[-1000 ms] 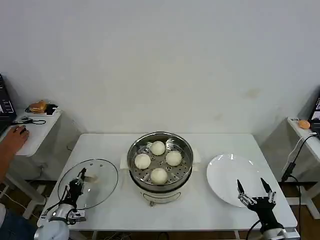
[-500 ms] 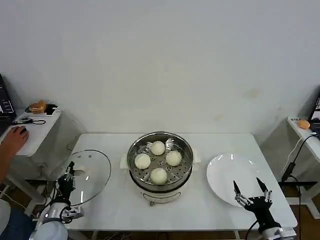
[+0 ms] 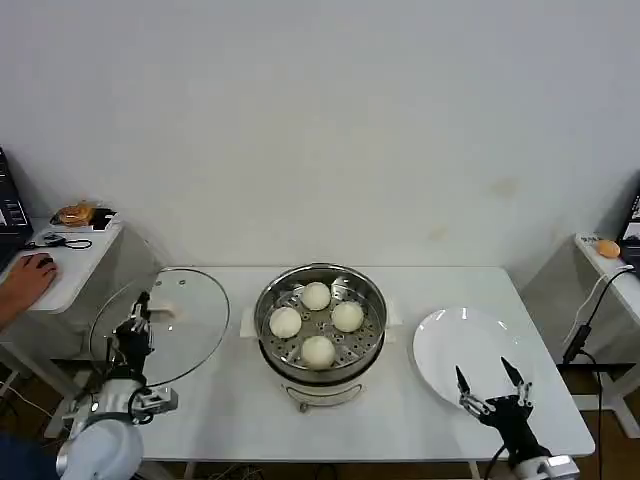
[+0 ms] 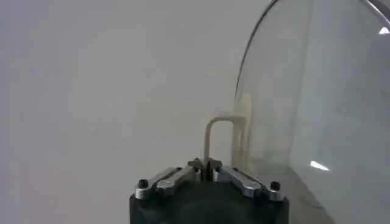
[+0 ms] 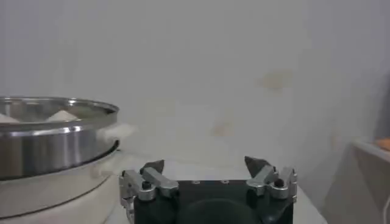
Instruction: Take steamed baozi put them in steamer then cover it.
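Observation:
Several cream-white baozi (image 3: 317,322) lie on the perforated tray of the steel steamer (image 3: 320,352) at the table's centre. The steamer's rim (image 5: 55,125) also shows in the right wrist view. My left gripper (image 3: 137,322) is shut on the white handle (image 4: 220,137) of the clear glass cover (image 3: 180,318), which hangs tilted in the air over the table's left edge, left of the steamer. The cover's glass (image 4: 317,103) stands close beside that gripper (image 4: 207,168). My right gripper (image 3: 489,386) is open and empty near the front of the white plate.
A white plate (image 3: 470,350) lies right of the steamer. Side tables stand at both edges, each with an orange item (image 3: 75,212). A person's hand (image 3: 25,275) rests on the left side table.
My left gripper has lifted the cover off the table and tilted it up, moving it almost straight upward. The right gripper has drifted a little to the left.

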